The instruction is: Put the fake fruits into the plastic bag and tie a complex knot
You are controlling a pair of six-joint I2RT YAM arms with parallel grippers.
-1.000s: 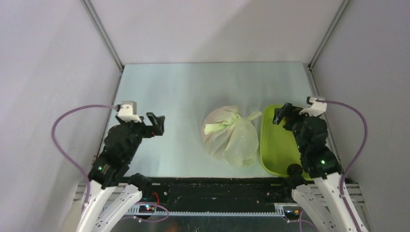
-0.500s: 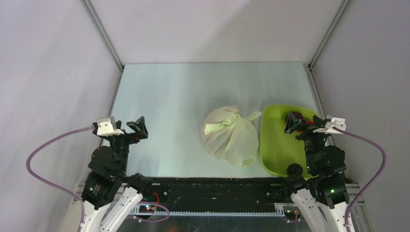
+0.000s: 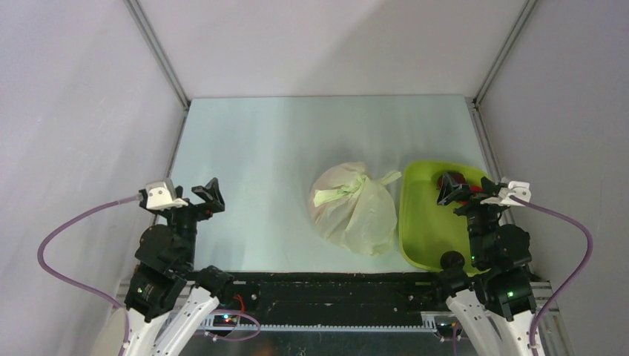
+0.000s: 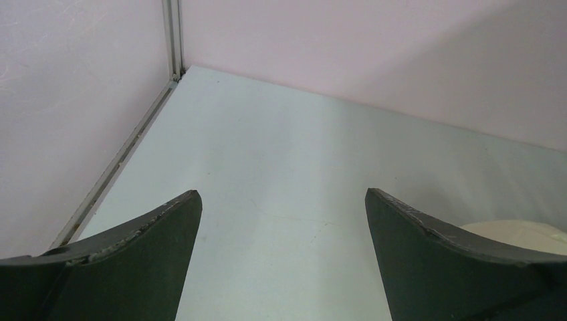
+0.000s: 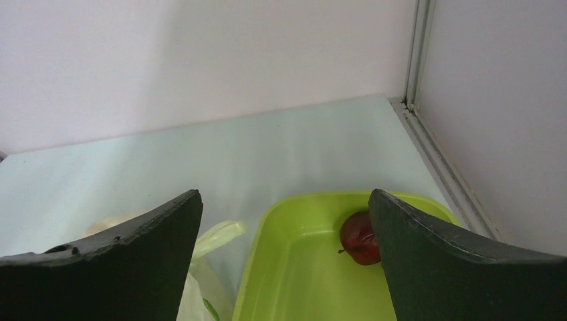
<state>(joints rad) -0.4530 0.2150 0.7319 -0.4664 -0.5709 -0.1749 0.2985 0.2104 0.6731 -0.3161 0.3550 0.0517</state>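
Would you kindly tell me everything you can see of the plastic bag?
The plastic bag is thin, crinkly, pale cream film, bulging and tied shut. Its knot sits on top, with two flat tails spreading to either side. It rests on the table, close beside the lime-green tray.

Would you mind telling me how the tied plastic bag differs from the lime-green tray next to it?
The plastic bag is pale cream, crinkled film bulging into a mound; the tray is bright lime green, smooth and shallow. The bag is closed by a knot on top, hiding its contents, while the tray lies open with one dark red fruit showing at its far end. Both rest on the table, side by side.
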